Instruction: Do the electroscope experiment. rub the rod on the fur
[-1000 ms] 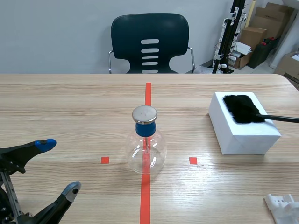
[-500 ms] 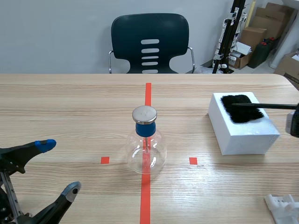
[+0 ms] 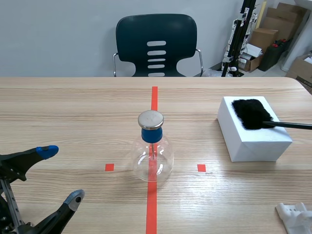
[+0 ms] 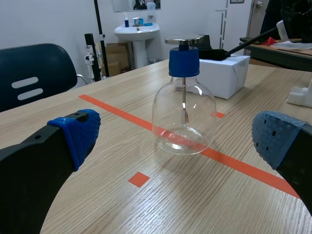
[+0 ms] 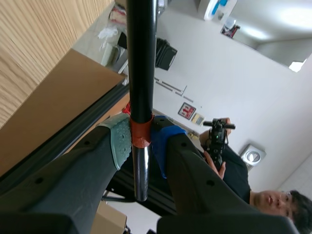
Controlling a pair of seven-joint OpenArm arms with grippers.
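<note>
Right pincer (image 5: 141, 142) is clamped tight on the black rod (image 5: 141, 58), gripping it at its red band. The rod's far end rests on the black fur (image 3: 251, 113), which lies atop the white box (image 3: 253, 144) near the surface's (image 3: 73, 112) right edge. Left pincer (image 3: 61, 174) gapes wide at the near left corner, the glass electroscope (image 3: 152, 156) ahead mid-surface.

Holding the left pincer (image 3: 61, 174) low over the near left of the bench (image 3: 73, 112), fingers spread wide and dotted pads (image 3: 47, 151) well apart, and clamping the right pincer (image 5: 141, 141) on a black rod (image 5: 141, 58), one pad pressed to each side.
</note>
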